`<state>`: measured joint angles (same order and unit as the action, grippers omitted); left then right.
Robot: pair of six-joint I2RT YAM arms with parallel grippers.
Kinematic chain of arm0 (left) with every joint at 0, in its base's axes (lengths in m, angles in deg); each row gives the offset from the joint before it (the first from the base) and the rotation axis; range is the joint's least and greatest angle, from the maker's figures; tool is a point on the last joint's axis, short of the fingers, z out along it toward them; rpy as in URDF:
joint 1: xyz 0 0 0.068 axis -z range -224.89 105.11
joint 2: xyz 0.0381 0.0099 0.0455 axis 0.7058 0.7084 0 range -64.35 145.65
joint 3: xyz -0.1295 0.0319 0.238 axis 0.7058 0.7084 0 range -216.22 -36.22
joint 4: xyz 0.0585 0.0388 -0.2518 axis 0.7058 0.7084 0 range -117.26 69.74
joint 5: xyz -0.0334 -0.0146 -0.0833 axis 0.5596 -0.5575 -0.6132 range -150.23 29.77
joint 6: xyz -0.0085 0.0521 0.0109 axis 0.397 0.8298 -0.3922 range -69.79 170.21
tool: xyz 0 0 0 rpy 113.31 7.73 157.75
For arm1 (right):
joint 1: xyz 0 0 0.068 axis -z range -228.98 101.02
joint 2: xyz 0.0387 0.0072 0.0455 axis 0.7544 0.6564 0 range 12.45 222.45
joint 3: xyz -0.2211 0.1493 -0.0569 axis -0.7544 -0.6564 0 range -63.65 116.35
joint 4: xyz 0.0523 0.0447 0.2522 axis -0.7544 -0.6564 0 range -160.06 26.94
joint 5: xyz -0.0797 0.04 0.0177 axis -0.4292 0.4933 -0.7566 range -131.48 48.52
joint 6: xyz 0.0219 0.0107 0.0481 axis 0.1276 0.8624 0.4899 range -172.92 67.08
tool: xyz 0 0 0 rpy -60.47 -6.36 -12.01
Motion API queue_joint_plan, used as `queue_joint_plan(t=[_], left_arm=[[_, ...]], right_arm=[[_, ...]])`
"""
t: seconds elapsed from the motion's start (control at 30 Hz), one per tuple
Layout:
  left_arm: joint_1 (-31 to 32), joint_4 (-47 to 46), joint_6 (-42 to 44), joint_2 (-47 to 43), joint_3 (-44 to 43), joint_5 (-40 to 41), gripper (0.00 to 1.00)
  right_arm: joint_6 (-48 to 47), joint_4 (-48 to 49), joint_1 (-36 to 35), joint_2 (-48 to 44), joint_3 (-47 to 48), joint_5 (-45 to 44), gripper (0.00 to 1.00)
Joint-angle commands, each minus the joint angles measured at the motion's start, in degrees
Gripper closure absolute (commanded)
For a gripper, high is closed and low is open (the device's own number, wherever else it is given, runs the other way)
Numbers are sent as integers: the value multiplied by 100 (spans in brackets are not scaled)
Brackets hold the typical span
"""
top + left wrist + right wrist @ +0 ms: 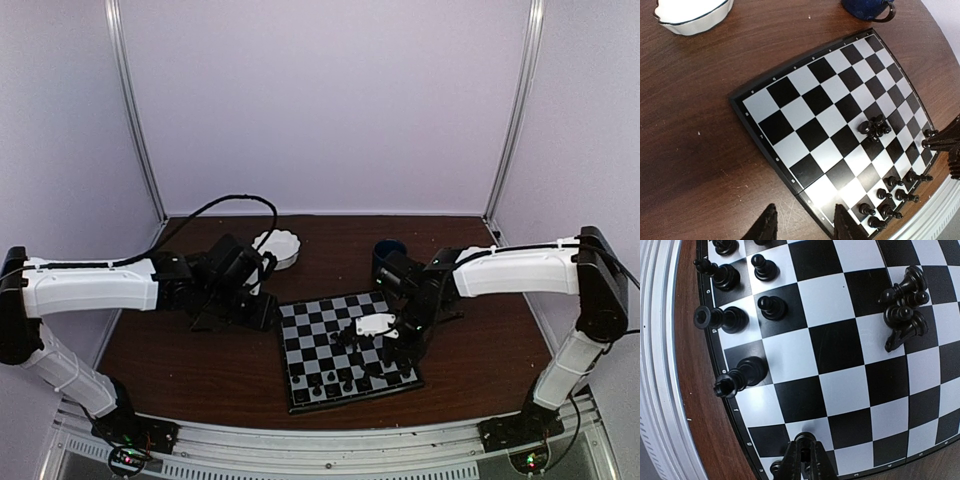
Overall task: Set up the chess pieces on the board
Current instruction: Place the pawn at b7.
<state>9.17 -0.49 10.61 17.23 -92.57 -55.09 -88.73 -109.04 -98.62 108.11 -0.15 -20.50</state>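
The main risk sits with the right pincer [802,455]. Its fingers are closed on a small dark piece, and it hangs over the board [805,100] close to that board's near right corner. Standing pieces [722,317] are just beside it, one of them almost at the fingertips. A sideways swing from there would likely topple them, and one falling could take its neighbour along.

The heap [904,305] in mid-board is the second hazard. Those pieces lie on their sides, touching and crossed over each other, so closing on one may drag or flick another. They are small and rounded, so a grip off centre could let one squirt out and roll off onto the tabletop [690,125].

The left pincer [805,216] hovers past the board's left edge, fingers apart and empty. If both arms reach in at once they may foul each other.

Counts:
- One board, lying mid-tabletop toward the near edge.
- About eight or nine pieces standing in two rows along the board's near side; the end ones are cut off, so I cannot be sure.
- Three or four pieces in the heap, too tangled to settle.
- One bowl [690,17], toward the far edge.
- One mug [865,7], also toward the far edge.
- Two pincers.
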Motion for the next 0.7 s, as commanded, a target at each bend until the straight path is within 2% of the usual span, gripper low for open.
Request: queue_joint_plan(t=[0.0,0.67], left_arm=[[4,-56,-5,-118,-50,74,61],[8,-74,15,-120,-7,65,61]], right_arm=[[-35,110,-1,123,-23,-9,95],[1,62,-1,153,-64,-142,95]])
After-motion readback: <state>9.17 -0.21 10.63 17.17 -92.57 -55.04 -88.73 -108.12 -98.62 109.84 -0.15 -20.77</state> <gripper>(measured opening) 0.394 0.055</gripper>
